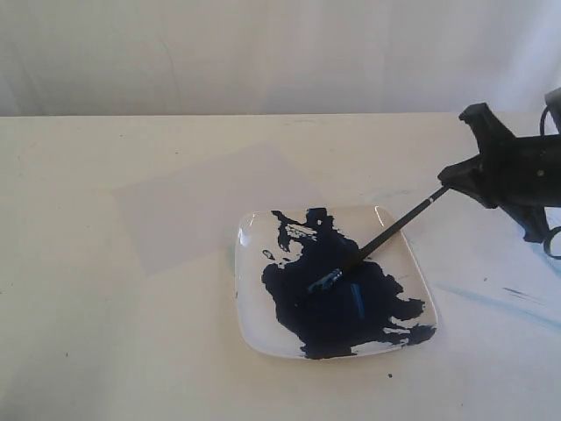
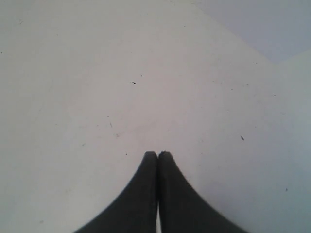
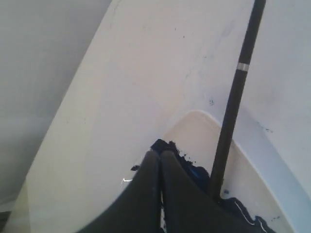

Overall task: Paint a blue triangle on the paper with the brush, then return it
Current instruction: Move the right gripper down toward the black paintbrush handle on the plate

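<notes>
The brush [image 1: 394, 230] leans on the rim of a white square plate [image 1: 248, 230]. Its blue tip sits in the dark blue paint [image 1: 337, 311], and its handle rises toward my right gripper [image 1: 469, 175]. In the right wrist view that gripper [image 3: 159, 153] has its fingers pressed together, and the brush [image 3: 233, 111] runs beside them, not between the tips. The paper [image 1: 210, 206] lies bare behind and left of the plate; no blue triangle shows on it. My left gripper [image 2: 157, 154] is shut on nothing over the table, near a corner of the paper [image 2: 272, 29].
Pale blue smeared streaks [image 1: 491, 303] mark the table right of the plate. The plate [image 3: 194, 126] lies just beyond my right fingertips. A white backdrop stands behind the table's far edge.
</notes>
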`<state>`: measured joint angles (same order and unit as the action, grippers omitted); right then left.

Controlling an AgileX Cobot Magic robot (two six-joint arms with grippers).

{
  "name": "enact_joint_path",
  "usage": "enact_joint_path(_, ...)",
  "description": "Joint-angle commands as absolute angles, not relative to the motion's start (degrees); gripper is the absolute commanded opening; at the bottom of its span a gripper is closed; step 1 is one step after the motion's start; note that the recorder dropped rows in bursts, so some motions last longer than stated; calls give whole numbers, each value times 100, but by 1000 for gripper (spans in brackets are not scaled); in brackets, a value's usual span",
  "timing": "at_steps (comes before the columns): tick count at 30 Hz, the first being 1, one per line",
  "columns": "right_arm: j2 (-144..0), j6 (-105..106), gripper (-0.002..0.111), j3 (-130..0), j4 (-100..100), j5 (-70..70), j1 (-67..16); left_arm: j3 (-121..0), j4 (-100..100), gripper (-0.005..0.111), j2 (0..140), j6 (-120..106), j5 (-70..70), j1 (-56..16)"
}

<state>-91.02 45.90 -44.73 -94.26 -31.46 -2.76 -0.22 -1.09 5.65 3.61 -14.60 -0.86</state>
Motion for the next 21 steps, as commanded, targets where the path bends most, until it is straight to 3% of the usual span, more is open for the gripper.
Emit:
enact_joint_path(1, -9480, 4972, 1, -4392, -9995, -3074, -233, 0, -93, 0, 591, 360, -1465, -134)
enact_joint_path(3, -9647, 4972, 6, -4392, -9995, -2970, -233, 0, -93, 0, 591, 360, -1465, -134)
enact_joint_path(11, -10279, 4897, 45, -4718, -9995, -3212, -233, 0, -93, 0, 591, 360, -1465, -134)
enact_joint_path(21, -10805, 4875, 48, -5153, -9995, -3022, -281, 0, -93, 0, 591, 360, -1465, -134)
